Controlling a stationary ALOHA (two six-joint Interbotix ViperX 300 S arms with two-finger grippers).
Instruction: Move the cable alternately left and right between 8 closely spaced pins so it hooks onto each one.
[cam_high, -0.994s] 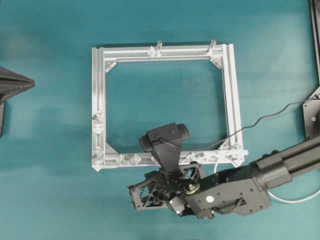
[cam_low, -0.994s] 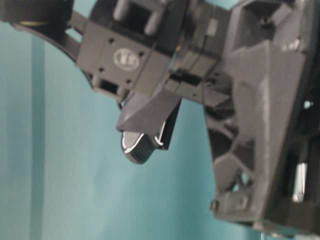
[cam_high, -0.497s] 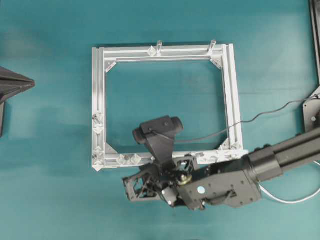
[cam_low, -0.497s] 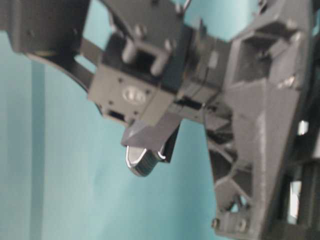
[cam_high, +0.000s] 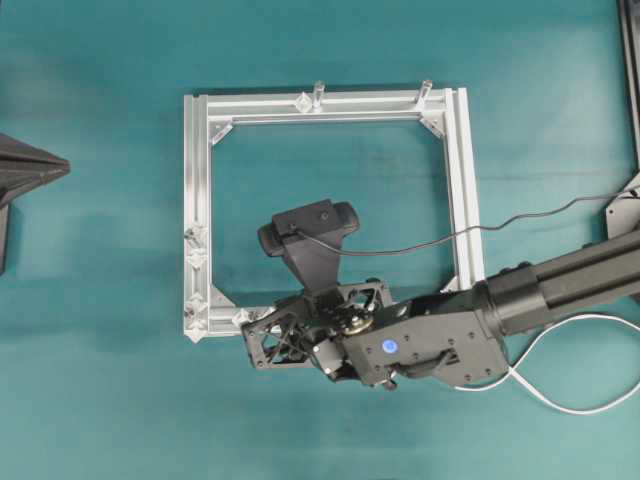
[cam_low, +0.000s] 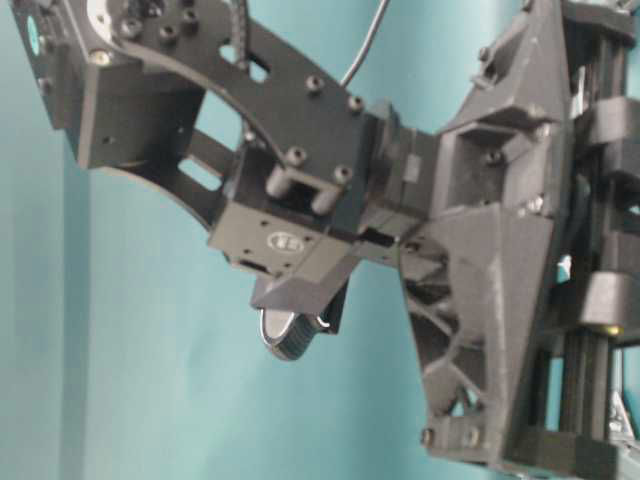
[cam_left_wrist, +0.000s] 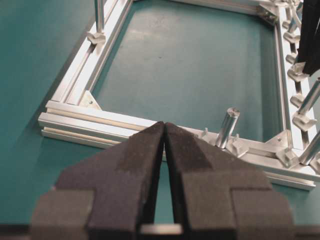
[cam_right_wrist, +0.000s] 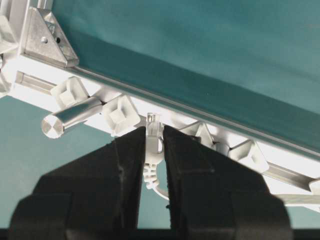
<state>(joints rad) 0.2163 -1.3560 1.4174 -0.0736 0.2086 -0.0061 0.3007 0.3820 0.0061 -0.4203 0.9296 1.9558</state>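
- Right wrist view: the right gripper is clamped on the cable at its clear plastic plug, with the plug tip poking out just beside the pins on the frame rail.
- Behind the plug, a ribbed strain-relief boot and a curl of white cord are seen below the pads.
- Overhead view: slack white cord is trailed in loops on the teal table at lower right, behind the right arm.
- The left gripper is seen with pads together, holding nothing, well apart from the work.
- Handling, as judged: the cord is light and limp, so it likely needs tension to stay hooked; the plug is rigid, small, probably slick and its clip breakable. The boot just behind the plug is judged the best hold.
- Pins are smooth round metal posts set between whitish, faceted, diamond-shaped brackets; the rail is silver slotted aluminium; pads are black, matte, foam-like.
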